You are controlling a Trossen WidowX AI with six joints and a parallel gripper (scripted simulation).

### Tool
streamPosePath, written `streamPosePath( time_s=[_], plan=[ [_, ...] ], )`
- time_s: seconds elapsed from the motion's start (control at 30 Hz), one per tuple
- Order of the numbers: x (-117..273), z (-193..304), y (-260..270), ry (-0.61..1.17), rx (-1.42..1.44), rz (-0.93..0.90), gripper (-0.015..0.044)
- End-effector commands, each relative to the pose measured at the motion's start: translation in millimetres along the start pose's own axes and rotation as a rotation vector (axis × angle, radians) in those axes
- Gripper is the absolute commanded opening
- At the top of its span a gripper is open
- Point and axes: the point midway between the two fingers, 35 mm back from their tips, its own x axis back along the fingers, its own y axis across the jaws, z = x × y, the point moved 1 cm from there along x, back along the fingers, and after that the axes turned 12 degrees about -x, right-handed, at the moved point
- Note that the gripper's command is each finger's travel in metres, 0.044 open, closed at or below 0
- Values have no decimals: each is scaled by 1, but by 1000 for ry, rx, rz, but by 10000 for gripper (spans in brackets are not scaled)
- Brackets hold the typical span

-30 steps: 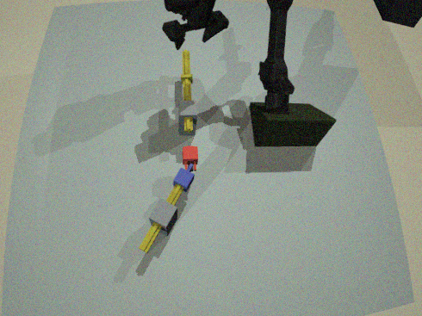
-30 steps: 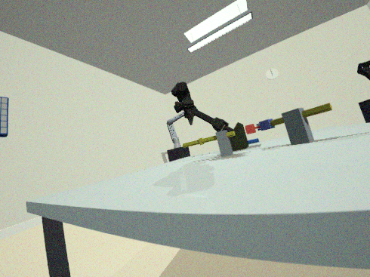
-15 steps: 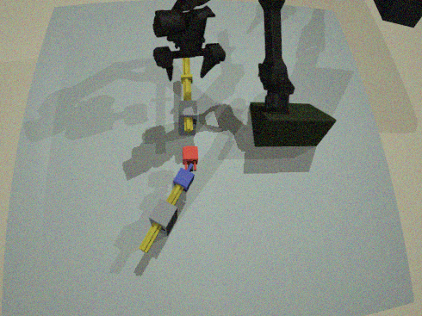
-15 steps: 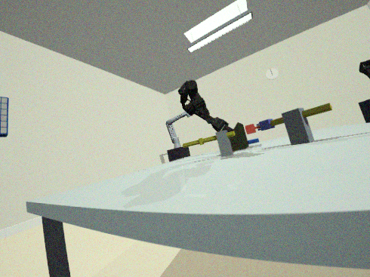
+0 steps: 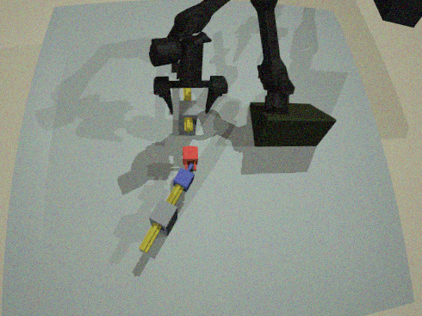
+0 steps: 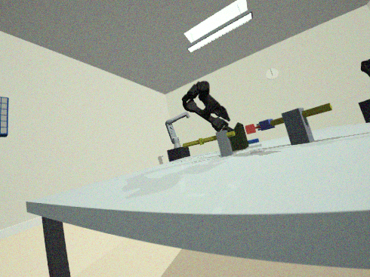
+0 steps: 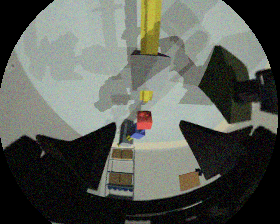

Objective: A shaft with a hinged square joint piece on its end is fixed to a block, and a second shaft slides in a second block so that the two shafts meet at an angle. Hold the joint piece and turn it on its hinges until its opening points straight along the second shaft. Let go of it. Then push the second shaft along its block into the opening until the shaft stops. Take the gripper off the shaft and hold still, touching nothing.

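Black and wide open, the gripper [image 5: 189,109] [image 6: 227,120] [image 7: 149,125] points toward the red joint piece [image 5: 189,155] [image 6: 251,128] [image 7: 144,120], which stands apart from the second shaft [image 5: 189,124] [image 6: 211,140] [image 7: 150,27], its fingers empty. The wrist view reveals a shelf rack [image 7: 134,172]; the exterior view, a wall clock [image 6: 272,73].

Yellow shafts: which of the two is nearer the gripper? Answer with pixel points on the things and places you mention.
The shaft [image 5: 189,125] [image 6: 192,143] [image 7: 151,30] running under the open gripper [image 5: 190,108] [image 7: 149,125]; the other carries the blue piece [image 5: 183,179] [image 6: 266,124] [image 7: 138,134].

the arm hides part of the second shaft [image 5: 187,94] in the top view.
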Motion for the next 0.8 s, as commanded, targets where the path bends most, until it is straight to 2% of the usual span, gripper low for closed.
streamPosePath(
  time_s=[0.0, 0.17, 0.77],
  plan=[
    [-3, 4, -1, 17, -19, 6, 440],
    [-2, 2, 0, 11, 2, 3, 440],
    [33, -64, 27, -177, 555, -16, 440]
  ],
)
